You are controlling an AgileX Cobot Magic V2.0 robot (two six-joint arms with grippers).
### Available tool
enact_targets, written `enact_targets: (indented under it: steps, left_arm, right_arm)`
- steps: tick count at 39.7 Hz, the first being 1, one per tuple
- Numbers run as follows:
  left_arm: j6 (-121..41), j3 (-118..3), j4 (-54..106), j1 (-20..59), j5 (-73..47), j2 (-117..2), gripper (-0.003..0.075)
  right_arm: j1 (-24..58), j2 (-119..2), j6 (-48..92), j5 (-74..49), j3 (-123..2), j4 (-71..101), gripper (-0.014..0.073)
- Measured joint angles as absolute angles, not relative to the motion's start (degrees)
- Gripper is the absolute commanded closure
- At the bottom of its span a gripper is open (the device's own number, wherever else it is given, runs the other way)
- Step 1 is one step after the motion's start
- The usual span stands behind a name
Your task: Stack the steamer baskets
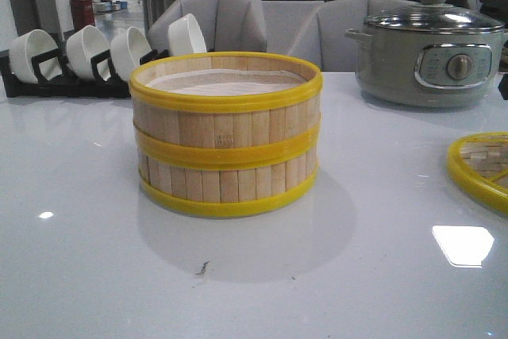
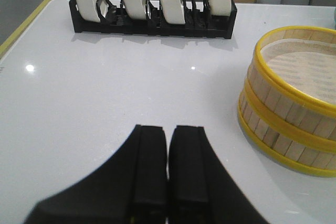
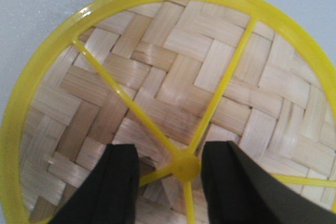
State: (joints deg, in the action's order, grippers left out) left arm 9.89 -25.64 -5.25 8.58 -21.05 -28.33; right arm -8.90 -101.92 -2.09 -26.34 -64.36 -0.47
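Observation:
Two steamer baskets stand stacked in the middle of the table, the upper one (image 1: 226, 109) resting on the lower one (image 1: 226, 184); their pale liner shows inside the top. The left wrist view has the stack (image 2: 294, 108) off to one side. My left gripper (image 2: 168, 129) hovers over bare table beside it, shut with nothing between its fingers. The woven yellow-rimmed lid (image 1: 484, 166) lies flat at the table's right edge. My right gripper (image 3: 169, 153) hangs open just above the lid (image 3: 173, 77), its fingers either side of the yellow centre hub (image 3: 186, 167). Only a dark fingertip of the right gripper shows in the front view, at its right edge.
A grey electric pot (image 1: 429, 57) with a glass lid stands at the back right. A black rack of white bowls (image 1: 79, 57) runs along the back left, also seen from the left wrist as the rack (image 2: 152, 22). Grey chairs sit behind the table.

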Motion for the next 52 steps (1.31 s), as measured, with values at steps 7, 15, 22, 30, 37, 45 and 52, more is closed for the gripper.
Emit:
enact_targets:
  steps: [7,15,22,30,37,45,52]
  left_arm:
    - [9.89,-25.64,-5.25,8.58,-21.05,-28.33,0.0634]
    - [9.89,-25.64,-5.25,8.58,-21.05,-28.33,0.0634]
    - [9.89,-25.64,-5.25,8.58,-21.05,-28.33,0.0634]
    - [9.89,-25.64,-5.25,8.58,-21.05,-28.33,0.0634]
    - [9.89,-25.64,-5.25,8.58,-21.05,-28.33,0.0634]
    - [9.97,-25.64,-5.25,8.58,-21.05,-28.33,0.0634]
    - [9.97,-25.64,-5.25,8.58,-21.05,-28.33,0.0634]
  right_arm:
    - [-8.9,-102.05,-2.09,-26.34,-64.36,-0.36,0.0202]
    - [-9.0,-102.05,-2.09,-26.34,-64.45,-0.36,0.0249]
    - [-9.0,-102.05,-2.09,-26.34,-64.47,-0.36,0.0299]
    - [-9.0,-102.05,-2.09,-26.34,-64.47,-0.36,0.0299]
    - [-9.0,-102.05,-2.09,-26.43,-64.47,-0.36,0.0299]
    - [-9.0,-102.68,-2.09,-26.57,-64.57,-0.36,0.0258]
    - [-9.0,-103.64,-2.09,-26.83,-64.97,0.0,0.026]
